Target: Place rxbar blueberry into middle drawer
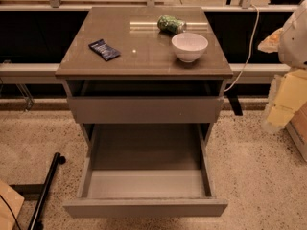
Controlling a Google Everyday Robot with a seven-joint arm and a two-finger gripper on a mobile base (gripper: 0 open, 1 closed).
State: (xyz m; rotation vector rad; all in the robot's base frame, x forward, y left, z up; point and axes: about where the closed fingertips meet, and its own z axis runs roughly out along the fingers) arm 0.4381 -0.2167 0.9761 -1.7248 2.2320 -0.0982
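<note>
The rxbar blueberry (104, 50), a small dark navy wrapper with pale print, lies flat on the left part of the glossy brown tabletop (144, 56). The middle drawer (146, 183) is pulled far out below it, and its pale grey floor holds nothing. My gripper shows at the right edge, well away from the bar.
A white round bowl (189, 46) stands on the right of the tabletop, with a green patterned can (171, 24) lying behind it. The drawer above (144, 109) is slightly open. A black bar (45, 188) lies on the floor at the left. Pale yellowish shapes (283, 102) are at the right.
</note>
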